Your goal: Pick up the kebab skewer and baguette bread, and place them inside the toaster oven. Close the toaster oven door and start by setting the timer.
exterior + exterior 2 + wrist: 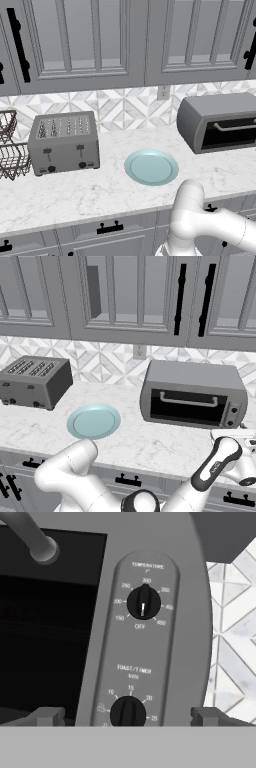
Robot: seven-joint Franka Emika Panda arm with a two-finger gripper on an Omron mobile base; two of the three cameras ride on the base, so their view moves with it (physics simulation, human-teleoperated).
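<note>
Gripper (128, 716) is sitting right in front of the toaster oven (194, 393) control panel, fingers (47, 716) spread wide, one to each side of the lower timer knob (128, 713) and not touching it, holding nothing. Toaster oven is standing on the counter (90, 192) against the backsplash, its door (188, 406) closed with the silver handle (188, 401) across the glass, temperature knob (143, 603) above the timer knob. Teal plate (151, 167) is lying bare between the slot toaster (63, 142) and the oven; skewer and bread can't be made out behind the dark glass.
</note>
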